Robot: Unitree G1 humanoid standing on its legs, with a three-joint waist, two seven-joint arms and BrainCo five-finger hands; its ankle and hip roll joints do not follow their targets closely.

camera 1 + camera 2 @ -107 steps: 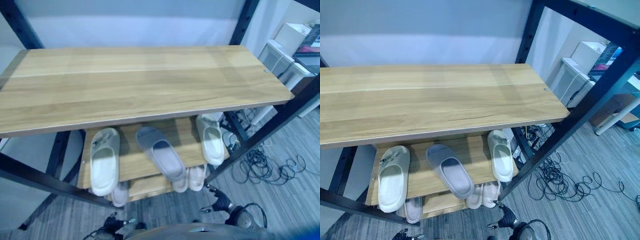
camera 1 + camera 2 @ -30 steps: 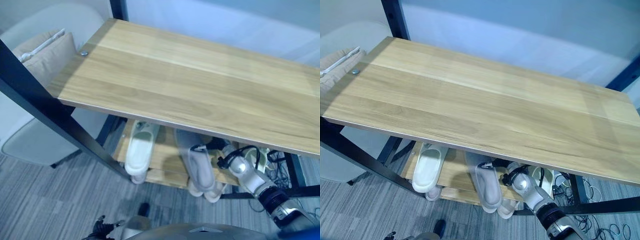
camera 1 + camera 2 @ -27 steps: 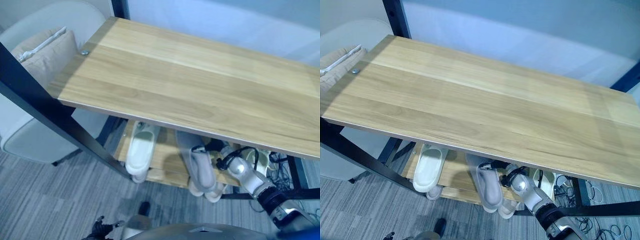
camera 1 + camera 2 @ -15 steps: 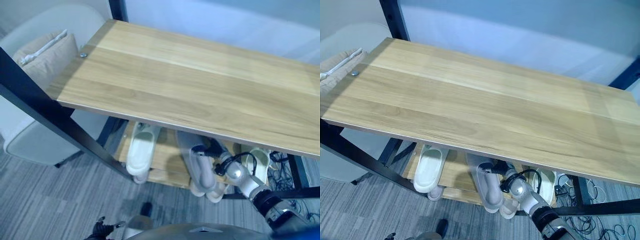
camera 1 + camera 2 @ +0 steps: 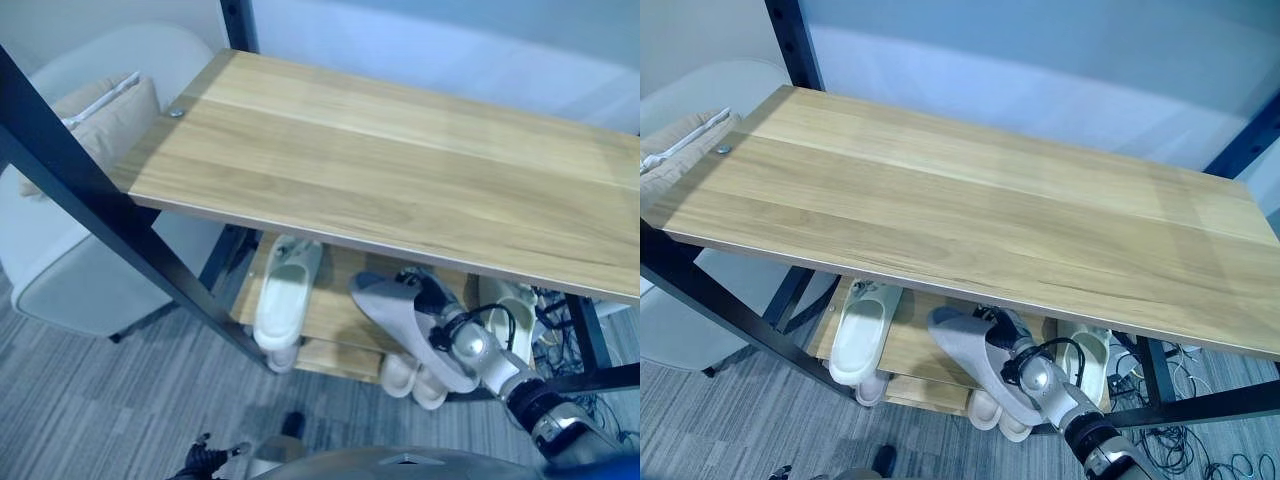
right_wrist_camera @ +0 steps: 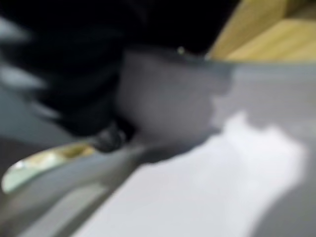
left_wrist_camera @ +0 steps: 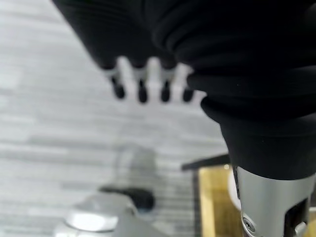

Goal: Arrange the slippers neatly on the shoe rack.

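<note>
The grey slipper point(image 5: 415, 320) is pinched in the right hand point(image 5: 438, 305), raised off the rack point(image 5: 330, 275); placement remains.

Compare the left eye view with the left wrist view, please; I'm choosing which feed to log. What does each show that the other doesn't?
Left eye view: the right hand gripping the grey slipper, tilted at the front of the lower shelf; a white slipper lying there; the top board. Left wrist view: the left hand close up, fingers straight, holding nothing. Both: that hand hanging over the grey floor.
</note>
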